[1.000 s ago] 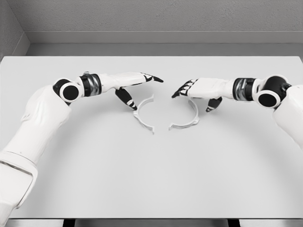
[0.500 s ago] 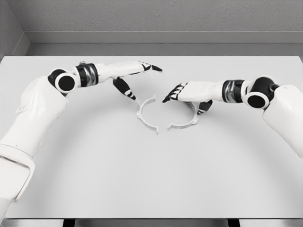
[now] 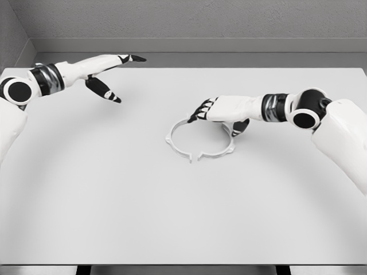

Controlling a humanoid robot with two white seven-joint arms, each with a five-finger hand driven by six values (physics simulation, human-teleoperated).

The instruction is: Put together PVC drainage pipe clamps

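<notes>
Two clamp halves (image 3: pixel 199 141) seen lying flat on white surface (image 3: pixel 183 217), just right of centre, curved ends brought almost together into near-closed ring; small gap seen at front, where ends meet. Right hand (image 3: pixel 221 110) held over ring's far right rim, fingers relaxed and extended leftward, thumb lowered beside rim; contact cannot be told, nothing clasped. Left hand (image 3: pixel 106 71) raised at far left of surface, well apart from ring, fingers spread, nothing held. Grey wall (image 3: pixel 183 23) seen behind surface.
</notes>
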